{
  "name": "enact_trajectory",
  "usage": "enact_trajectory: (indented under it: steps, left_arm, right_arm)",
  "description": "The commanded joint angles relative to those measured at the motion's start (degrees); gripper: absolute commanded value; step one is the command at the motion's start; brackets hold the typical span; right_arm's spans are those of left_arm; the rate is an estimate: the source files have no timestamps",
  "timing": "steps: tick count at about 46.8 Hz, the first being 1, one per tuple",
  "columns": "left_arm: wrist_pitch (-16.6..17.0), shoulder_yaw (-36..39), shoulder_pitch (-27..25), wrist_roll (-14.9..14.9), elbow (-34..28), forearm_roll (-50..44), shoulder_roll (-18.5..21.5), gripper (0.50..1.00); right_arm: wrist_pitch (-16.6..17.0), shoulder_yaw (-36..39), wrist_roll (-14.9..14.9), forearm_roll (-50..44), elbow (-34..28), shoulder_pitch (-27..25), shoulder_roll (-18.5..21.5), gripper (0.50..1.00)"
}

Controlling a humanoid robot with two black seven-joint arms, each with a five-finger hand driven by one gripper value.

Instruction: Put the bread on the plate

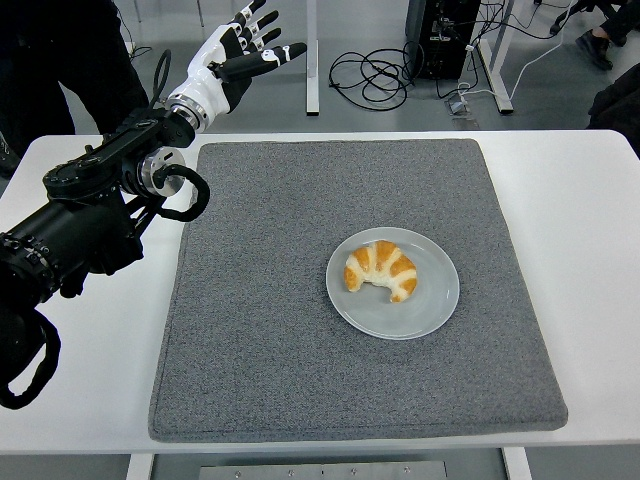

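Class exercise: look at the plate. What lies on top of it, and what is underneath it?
A croissant lies on the pale plate. The plate sits on a grey mat covering the white table. The mat directly beneath the plate is hidden.

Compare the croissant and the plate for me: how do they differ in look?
The croissant is a golden-brown and cream curved crescent; the plate is a pale, plain round disc. The croissant is smaller and covers only part of the plate. The plate sits on the grey mat.

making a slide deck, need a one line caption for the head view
Bread rests on the plate on a grey mat; left robot hand open, raised beyond the table.
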Motion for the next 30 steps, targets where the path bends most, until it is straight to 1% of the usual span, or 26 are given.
enact_trajectory:
  steps: [1, 4, 12, 30]
  left_arm:
    - [-1.92, -2.68, 1.19, -0.40, 0.05, -0.04, 0.00, 0.975]
    - [-3.32, -4.53, 2.07, -0.31, 0.31, -0.22, 0.00, 0.975]
    - [-4.91, -7.17, 3.92, -0.40, 1.27, -0.83, 0.00, 0.975]
    - [-5.00, -7.00, 4.10, -0.23, 1.28, -1.53, 0.00, 0.975]
  right_arm:
    - [-0.19, 0.04, 0.00, -0.01, -0.10, 0.00, 0.00, 1.000]
    - [-0.10, -0.13, 0.00, -0.01, -0.01, -0.27, 0.00, 1.000]
    - [-0.10, -0.04, 0.00, -0.01, -0.10, -0.62, 0.00, 1.000]
    - [-0.37, 0.04, 0.00, -0.01, -0.10, -0.88, 0.00, 1.000]
